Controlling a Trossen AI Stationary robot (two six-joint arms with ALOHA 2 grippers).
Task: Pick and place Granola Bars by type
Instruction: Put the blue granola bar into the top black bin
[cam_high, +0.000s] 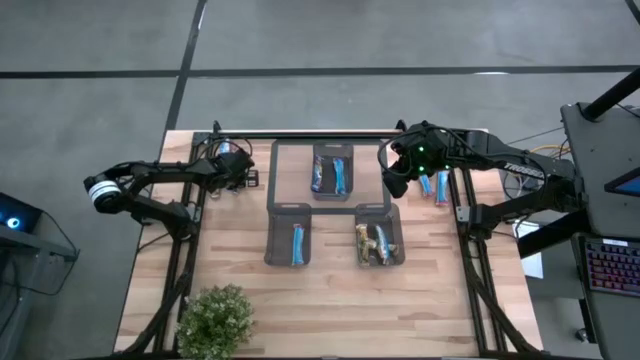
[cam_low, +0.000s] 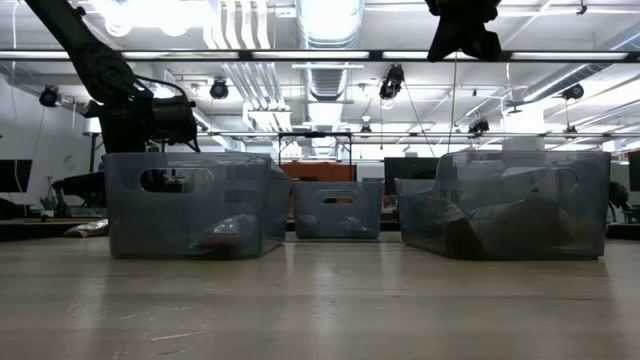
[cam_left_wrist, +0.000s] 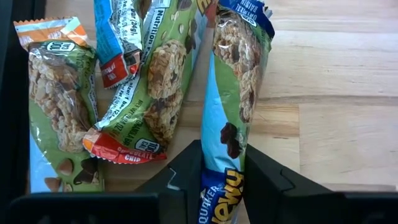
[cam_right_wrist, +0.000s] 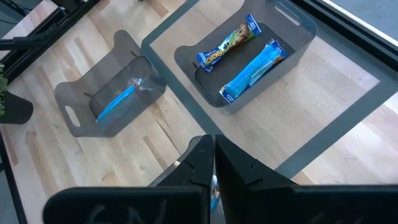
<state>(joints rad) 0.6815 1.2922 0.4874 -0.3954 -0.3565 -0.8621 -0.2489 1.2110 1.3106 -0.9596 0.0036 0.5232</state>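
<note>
At the table's far left, several granola bars (cam_left_wrist: 155, 81) in green, blue and orange wrappers lie in a loose pile on the wood. My left gripper (cam_left_wrist: 222, 180) (cam_high: 232, 162) is down at this pile, shut on one blue-ended bar (cam_left_wrist: 233, 93). My right gripper (cam_right_wrist: 213, 163) (cam_high: 395, 172) hangs shut high above the table, right of the far centre bin (cam_high: 332, 150). That bin holds two bars (cam_right_wrist: 249, 73). The near-left bin (cam_high: 290, 215) holds one blue bar (cam_right_wrist: 117, 99), and the near-right bin (cam_high: 378, 212) holds brownish bars (cam_high: 372, 243). My left gripper pinches the bar's two long sides (cam_left_wrist: 217, 155) between its two fingers (cam_left_wrist: 264, 177), near the blue end that reads Chewy. The fingers slant down from above, one on each side of the bar. The rest of the bar lies flat on the table beside the other bars.
A few more bars (cam_high: 432, 183) lie on the wood at the far right, under my right arm. A potted plant (cam_high: 215, 320) stands at the near left corner. Bare wood lies between the bins and along the near edge (cam_high: 340, 310).
</note>
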